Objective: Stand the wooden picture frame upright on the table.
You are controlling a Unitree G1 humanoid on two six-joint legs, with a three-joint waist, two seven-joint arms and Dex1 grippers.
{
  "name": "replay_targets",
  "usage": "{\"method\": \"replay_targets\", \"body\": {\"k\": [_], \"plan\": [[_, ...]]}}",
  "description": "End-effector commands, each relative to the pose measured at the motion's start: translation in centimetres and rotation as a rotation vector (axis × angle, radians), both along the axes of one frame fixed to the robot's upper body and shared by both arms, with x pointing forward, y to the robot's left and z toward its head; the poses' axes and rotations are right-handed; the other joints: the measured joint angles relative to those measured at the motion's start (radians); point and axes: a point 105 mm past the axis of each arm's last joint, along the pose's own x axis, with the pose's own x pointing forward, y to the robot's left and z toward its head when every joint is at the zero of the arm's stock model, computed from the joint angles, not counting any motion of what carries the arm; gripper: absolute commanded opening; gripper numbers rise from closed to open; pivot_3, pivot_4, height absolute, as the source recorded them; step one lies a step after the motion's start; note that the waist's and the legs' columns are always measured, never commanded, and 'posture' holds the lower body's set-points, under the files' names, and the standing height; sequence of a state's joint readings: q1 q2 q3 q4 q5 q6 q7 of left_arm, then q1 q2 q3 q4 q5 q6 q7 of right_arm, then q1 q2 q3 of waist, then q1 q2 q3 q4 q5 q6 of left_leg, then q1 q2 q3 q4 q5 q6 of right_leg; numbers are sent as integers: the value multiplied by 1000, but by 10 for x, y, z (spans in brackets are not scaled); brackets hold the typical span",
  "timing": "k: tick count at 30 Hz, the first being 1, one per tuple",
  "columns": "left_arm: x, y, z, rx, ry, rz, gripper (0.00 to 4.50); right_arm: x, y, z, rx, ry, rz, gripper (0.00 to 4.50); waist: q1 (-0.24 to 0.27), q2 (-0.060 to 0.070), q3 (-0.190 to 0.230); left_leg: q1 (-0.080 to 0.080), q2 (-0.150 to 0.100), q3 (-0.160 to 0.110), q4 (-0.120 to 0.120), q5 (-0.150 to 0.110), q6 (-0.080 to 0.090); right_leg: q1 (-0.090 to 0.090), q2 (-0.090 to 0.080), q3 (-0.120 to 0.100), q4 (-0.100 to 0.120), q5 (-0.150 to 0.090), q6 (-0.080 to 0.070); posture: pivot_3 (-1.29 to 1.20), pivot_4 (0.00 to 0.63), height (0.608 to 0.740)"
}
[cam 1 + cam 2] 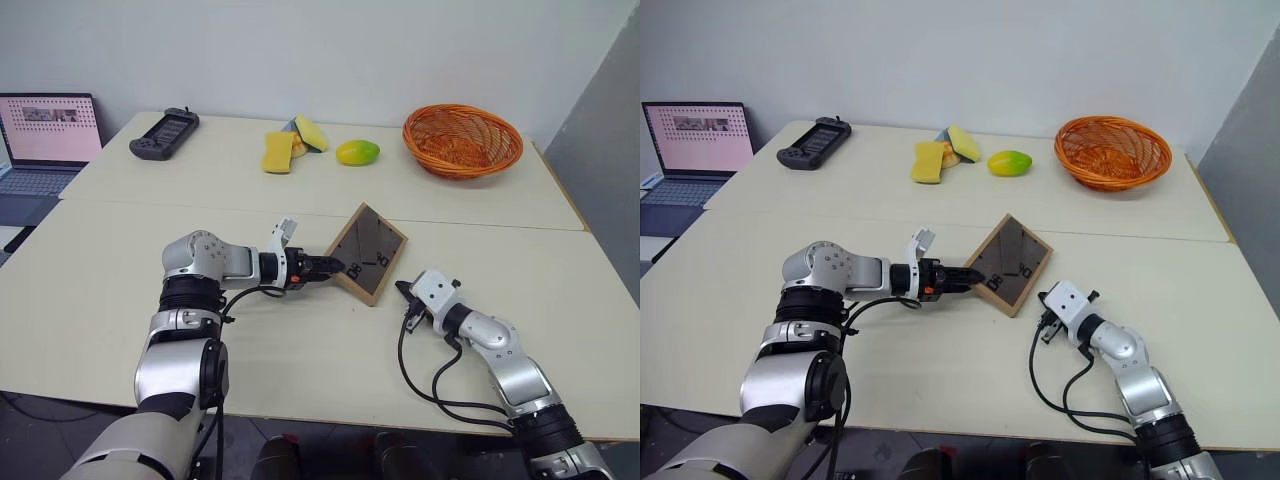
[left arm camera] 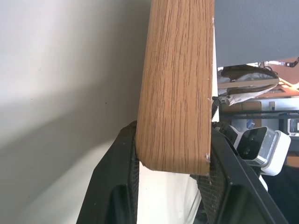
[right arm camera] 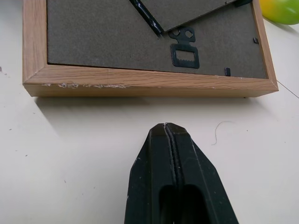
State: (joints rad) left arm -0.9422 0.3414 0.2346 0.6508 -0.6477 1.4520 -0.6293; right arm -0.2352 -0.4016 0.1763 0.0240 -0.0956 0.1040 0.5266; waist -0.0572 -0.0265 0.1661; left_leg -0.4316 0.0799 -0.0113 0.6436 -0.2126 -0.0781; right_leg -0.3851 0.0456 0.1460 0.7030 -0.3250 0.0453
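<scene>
Cream and pale, the tabletop [image 1: 120, 290] is carrying everything, with a seam running across it. At its far side an orange wicker basket [image 1: 462, 140] is sitting at the right, a laptop [image 1: 45, 140] is standing open off the left edge, and a black handheld device [image 1: 164, 134] is lying near it. Yellow sponges [image 1: 290, 146] and a mango [image 1: 357, 152] are resting between device and basket.

Near the middle, the frame [image 1: 368, 252] is lying tilted, its dark back with the stand flap facing up. The left gripper [image 1: 336, 268] is pinching the frame's left wooden edge, one finger [image 2: 117, 186] on each face. The right gripper [image 3: 167, 128] is hovering just beside the frame's near edge, apart from it, with its fingers pressed together on nothing.
</scene>
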Motion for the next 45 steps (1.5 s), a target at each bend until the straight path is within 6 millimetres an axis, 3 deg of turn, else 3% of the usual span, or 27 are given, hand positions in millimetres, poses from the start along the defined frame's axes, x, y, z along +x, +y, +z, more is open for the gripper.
{"method": "replay_targets", "body": {"k": [1,5,8,14,17,21,24,27,30,36,44,45], "plan": [[12,2,54,-101,-196,-5,1322,3,-24,10,-19,-19,-44,0,0,0,0,0,0,0,0,0,0,0,0,0,0,0,0,0,150,740],[14,8,81,-147,-299,-11,1322,4,-41,10,-31,-3,-77,0,1,0,1,-1,0,0,0,0,0,0,0,0,0,0,0,0,150,740],[4,9,106,-180,-412,-63,1322,3,-51,7,-38,14,-94,0,0,0,1,-1,0,0,-1,0,0,-1,0,0,0,0,0,0,150,740],[-23,10,119,-123,-612,-184,1322,2,-67,16,23,54,-108,0,1,1,1,-1,0,0,-1,2,-4,0,0,0,0,0,0,0,150,740],[-34,15,117,-31,-734,-215,1322,-3,-76,43,196,119,-63,0,1,2,2,-1,0,0,-1,2,-4,0,0,0,-1,0,0,0,150,740],[-43,19,115,50,-842,-216,1322,-18,-75,101,442,192,86,0,2,5,5,-1,0,0,0,2,-3,0,0,0,-1,0,0,0,150,740],[-41,20,118,53,-865,-174,1322,-35,-63,158,571,192,264,0,1,5,7,-1,0,0,0,0,0,0,0,1,-1,0,0,0,150,740],[-40,21,118,48,-861,-151,1322,-42,-53,190,642,159,342,0,1,6,8,-1,0,-1,0,0,0,1,0,0,-3,0,0,0,150,740],[-40,20,115,67,-876,-154,1322,-37,-33,218,756,124,369,0,-3,5,9,-1,1,-2,-1,0,0,1,0,-1,-5,0,0,0,150,740],[-38,21,116,71,-872,-138,1322,-33,-3,217,760,144,373,0,3,5,10,-3,0,-3,-1,0,0,0,0,-1,-5,0,0,0,150,740],[-38,20,117,71,-871,-143,1322,-26,10,198,719,167,347,1565,3,5,10,-4,0,-3,-1,0,0,-1,0,-1,-5,0,0,0,150,740],[-38,20,117,71,-871,-144,1322,-23,10,195,716,170,337,1565,3,5,10,-4,0,-2,-1,0,0,-1,0,-1,-5,0,0,0,150,740]]}}
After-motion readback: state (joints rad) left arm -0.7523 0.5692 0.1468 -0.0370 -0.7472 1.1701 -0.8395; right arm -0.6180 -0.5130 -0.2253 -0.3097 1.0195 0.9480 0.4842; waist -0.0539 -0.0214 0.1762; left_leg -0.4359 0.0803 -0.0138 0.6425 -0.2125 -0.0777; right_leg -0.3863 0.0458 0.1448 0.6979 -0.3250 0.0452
